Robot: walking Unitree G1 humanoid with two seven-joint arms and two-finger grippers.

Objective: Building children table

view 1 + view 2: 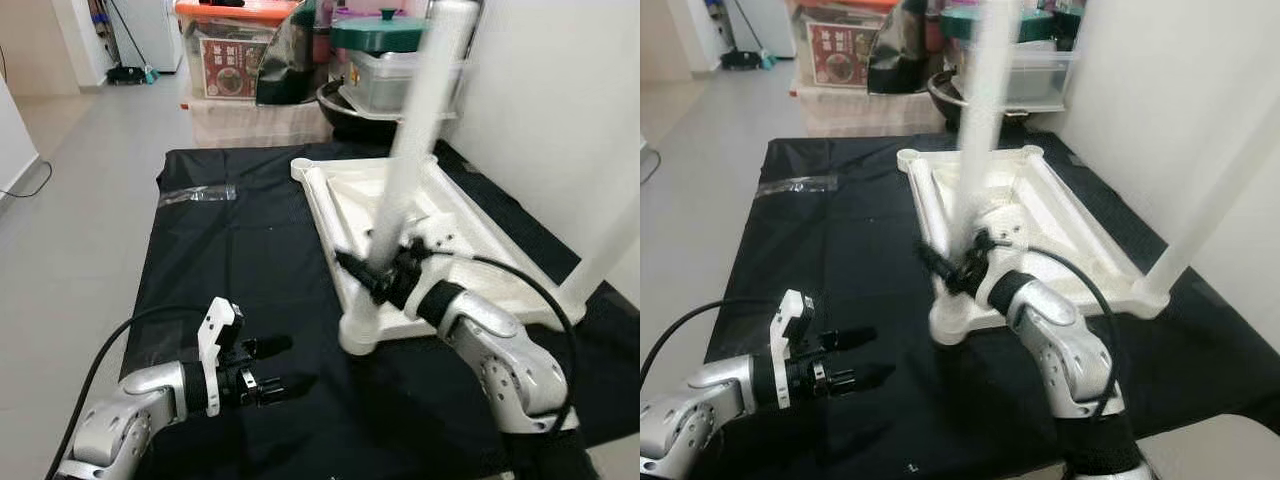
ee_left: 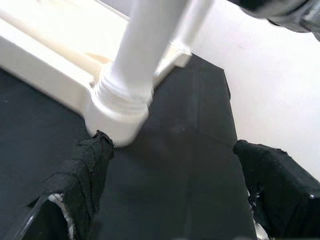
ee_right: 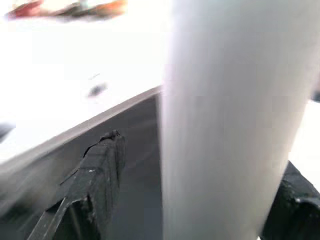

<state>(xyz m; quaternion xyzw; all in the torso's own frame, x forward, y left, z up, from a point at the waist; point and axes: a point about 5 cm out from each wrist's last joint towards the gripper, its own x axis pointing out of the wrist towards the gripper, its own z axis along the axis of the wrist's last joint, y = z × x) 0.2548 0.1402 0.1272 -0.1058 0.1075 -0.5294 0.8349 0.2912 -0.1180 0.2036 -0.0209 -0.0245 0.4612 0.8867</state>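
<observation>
A white table top [image 1: 470,230] lies upside down on a black cloth [image 1: 240,260]. One white leg [image 1: 410,150] stands in its near left corner socket [image 1: 360,335], leaning slightly. My right gripper [image 1: 372,272] is low on this leg. The leg [image 3: 235,125] passes between its fingers [image 3: 100,170], and one finger stands off from it with a gap, so the gripper is open. A second white leg [image 1: 605,250] rises from the near right corner. My left gripper [image 1: 272,368] hovers open over the cloth, left of the socket [image 2: 117,115], holding nothing.
Plastic storage boxes [image 1: 235,60] and a pot with a green lid [image 1: 385,30] are stacked beyond the cloth's far edge. A white wall [image 1: 540,90] runs close along the right. A strip of clear tape [image 1: 195,195] lies on the cloth. Tiled floor [image 1: 80,170] lies to the left.
</observation>
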